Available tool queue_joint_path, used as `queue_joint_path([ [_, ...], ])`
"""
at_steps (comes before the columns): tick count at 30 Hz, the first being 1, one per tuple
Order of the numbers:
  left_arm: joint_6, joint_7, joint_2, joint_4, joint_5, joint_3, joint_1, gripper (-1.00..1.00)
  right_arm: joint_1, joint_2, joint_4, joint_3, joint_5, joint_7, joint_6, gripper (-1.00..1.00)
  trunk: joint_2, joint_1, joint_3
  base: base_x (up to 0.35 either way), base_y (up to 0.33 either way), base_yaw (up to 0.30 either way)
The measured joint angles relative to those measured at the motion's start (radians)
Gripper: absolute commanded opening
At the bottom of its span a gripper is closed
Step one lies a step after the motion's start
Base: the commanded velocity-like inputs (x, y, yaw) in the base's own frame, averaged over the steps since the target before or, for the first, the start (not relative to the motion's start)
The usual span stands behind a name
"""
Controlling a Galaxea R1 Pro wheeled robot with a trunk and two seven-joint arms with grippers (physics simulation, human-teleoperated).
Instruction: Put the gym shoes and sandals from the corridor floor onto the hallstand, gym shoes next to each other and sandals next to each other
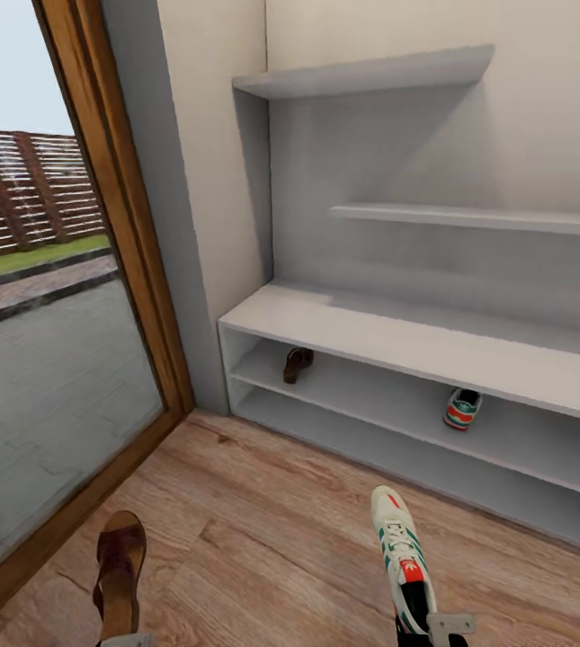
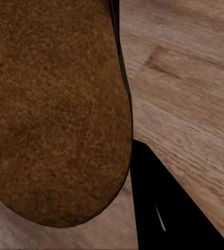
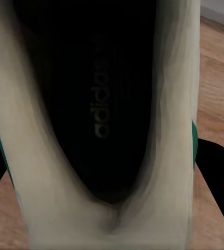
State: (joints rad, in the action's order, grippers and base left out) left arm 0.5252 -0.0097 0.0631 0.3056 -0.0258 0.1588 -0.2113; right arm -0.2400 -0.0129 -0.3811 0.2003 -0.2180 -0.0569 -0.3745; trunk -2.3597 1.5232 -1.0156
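In the head view one dark brown sandal point(image 1: 119, 571) hangs over the corridor floor point(image 1: 263, 521) at the lower left, my left gripper point(image 1: 128, 641) shut on its heel end. Its suede-like sole point(image 2: 54, 109) is close up in the left wrist view, beside a dark finger point(image 2: 159, 208). At the lower right my right gripper point(image 1: 438, 629) is shut on a white gym shoe point(image 1: 402, 553) with green stripes. Its dark inside point(image 3: 99, 104) faces the right wrist camera, between dark fingers point(image 3: 219, 172). The other sandal point(image 1: 297, 364) and the other gym shoe point(image 1: 461, 409) sit well apart on the upper open tier of the grey shoe rack point(image 1: 397, 341).
Two stepped wall shelves point(image 1: 370, 74) hang above the rack. A glass door with a wooden frame point(image 1: 137, 225) runs along the left, close to the held sandal. Wood-plank floor lies between me and the rack. The rack's lower tier point(image 1: 433, 467) is bare.
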Motion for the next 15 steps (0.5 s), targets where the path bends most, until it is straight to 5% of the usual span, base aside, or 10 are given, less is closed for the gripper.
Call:
queue_joint_path([
  [10,0.000,0.000,0.000,0.000,0.000,0.000,0.000,-1.00,0.000,0.000,0.000,0.000,0.000,0.000,0.000,-1.00,0.000,0.000,0.000,0.151,0.301,-0.293],
  [15,0.000,-0.001,0.000,-0.001,0.000,0.000,0.000,-1.00,0.000,0.000,0.000,0.000,0.000,0.000,0.000,-1.00,0.000,0.000,0.000,0.041,0.076,-0.292],
])
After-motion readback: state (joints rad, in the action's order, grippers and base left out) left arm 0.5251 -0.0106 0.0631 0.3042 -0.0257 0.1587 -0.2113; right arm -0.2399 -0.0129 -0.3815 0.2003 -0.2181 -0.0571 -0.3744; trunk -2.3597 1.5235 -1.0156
